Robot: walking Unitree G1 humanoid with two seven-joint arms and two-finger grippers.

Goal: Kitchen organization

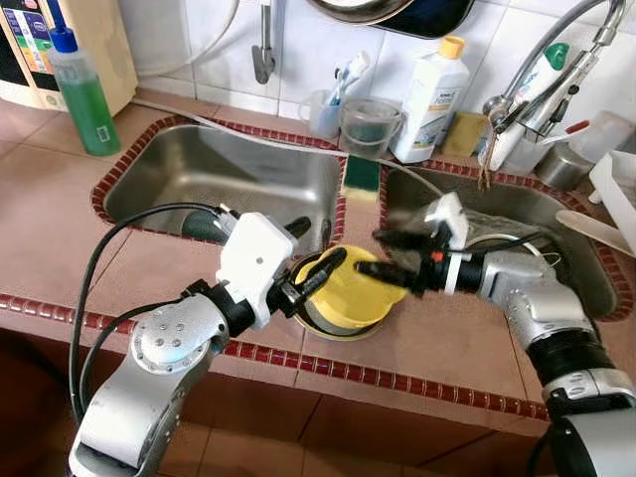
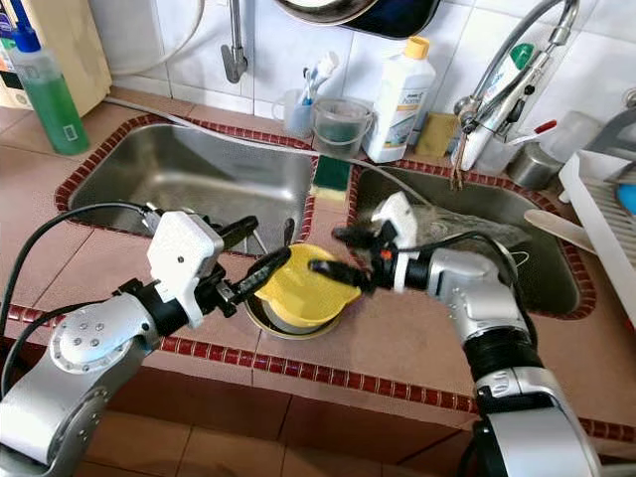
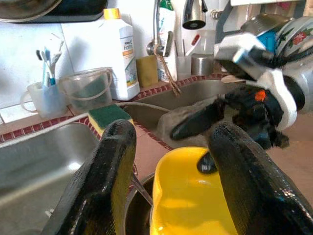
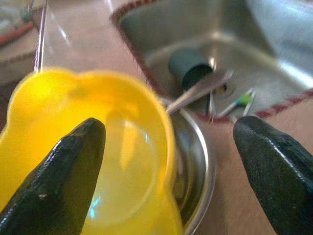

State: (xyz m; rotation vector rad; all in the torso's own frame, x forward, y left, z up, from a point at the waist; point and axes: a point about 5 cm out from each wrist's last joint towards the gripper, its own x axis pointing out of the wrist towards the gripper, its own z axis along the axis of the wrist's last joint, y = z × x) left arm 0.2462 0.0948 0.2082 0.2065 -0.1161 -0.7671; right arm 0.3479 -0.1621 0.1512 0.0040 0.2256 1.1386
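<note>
A yellow bowl (image 1: 350,294) rests tilted inside a steel bowl (image 1: 336,331) on the tiled counter strip between the two sinks. My left gripper (image 1: 320,243) is open at the bowl's left side, and the yellow rim (image 3: 171,181) lies between its fingers. From the right, my right gripper (image 1: 370,251) is open too. One of its fingers (image 4: 58,176) hangs over the yellow bowl's inside (image 4: 112,156), the other beyond the steel bowl's rim (image 4: 203,166). A spoon (image 4: 200,88) leans in the steel bowl.
A dark cup (image 1: 204,227) and utensils lie in the left sink (image 1: 149,174). A sponge (image 1: 362,174), clear jug (image 1: 370,124), white bottle (image 1: 429,99), green soap bottle (image 1: 84,94) and tap (image 1: 542,70) stand behind. A dish rack (image 2: 606,229) is at the right.
</note>
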